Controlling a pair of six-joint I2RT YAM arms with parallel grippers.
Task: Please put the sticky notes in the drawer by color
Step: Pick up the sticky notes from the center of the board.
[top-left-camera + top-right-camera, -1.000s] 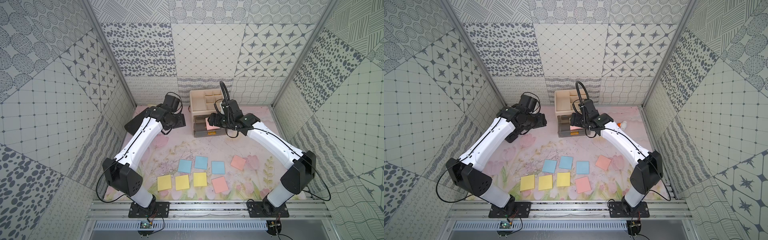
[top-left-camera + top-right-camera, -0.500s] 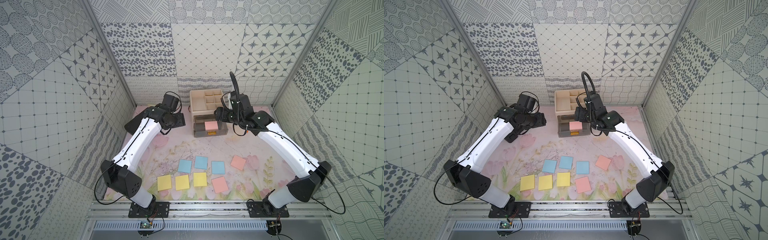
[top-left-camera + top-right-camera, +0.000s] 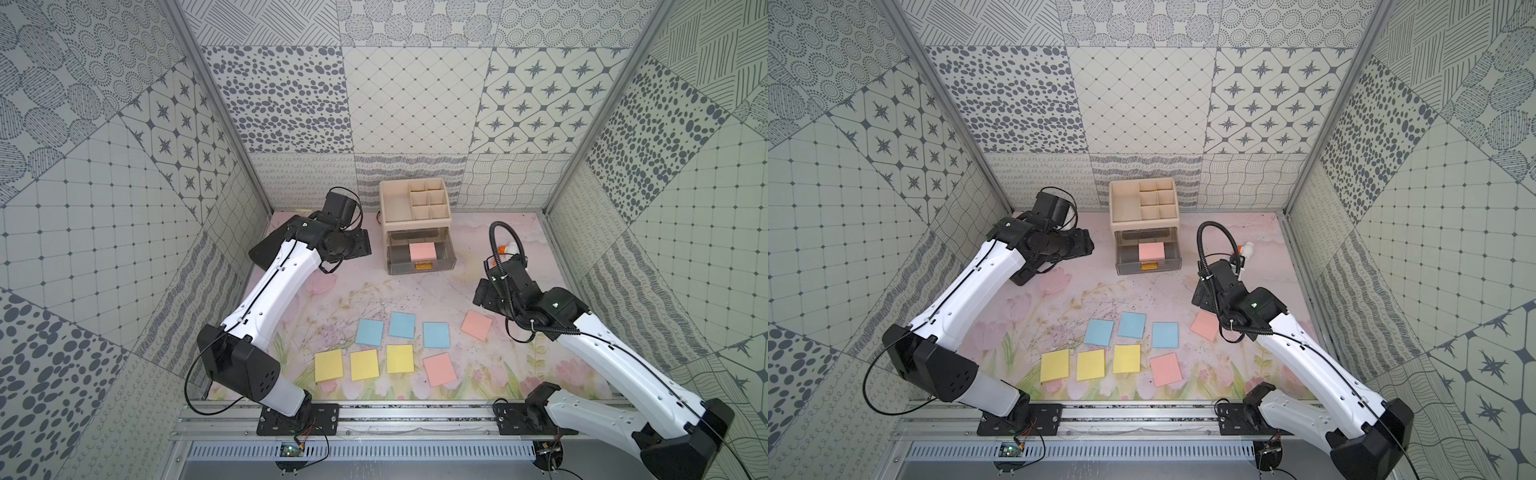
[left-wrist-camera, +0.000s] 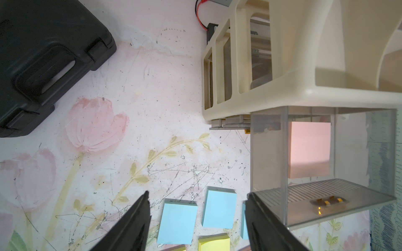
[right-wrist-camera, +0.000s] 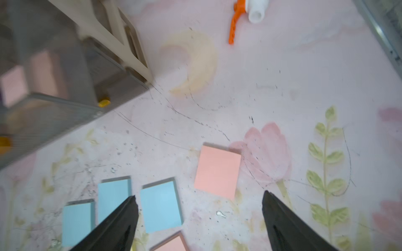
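Two white arms stand at the near edge. The left gripper has its fingers spread with nothing between them and hangs beside the cabinet. The right gripper is also spread wide and empty, over the mat near a pink pad.

There is one cream drawer cabinet at the back, its top drawer pulled out. One black case lies flat behind the left arm.

I count nine sticky notes:
- One pink lies in the open drawer.
- Two pink lie on the mat.
- Three blue lie in a row.
- Three yellow lie in a row nearer the arms.

One small white and orange thing lies by the right wall.

The floral mat is pale pink, scuffed and speckled. Grey-and-white patterned wall panels close in three sides.
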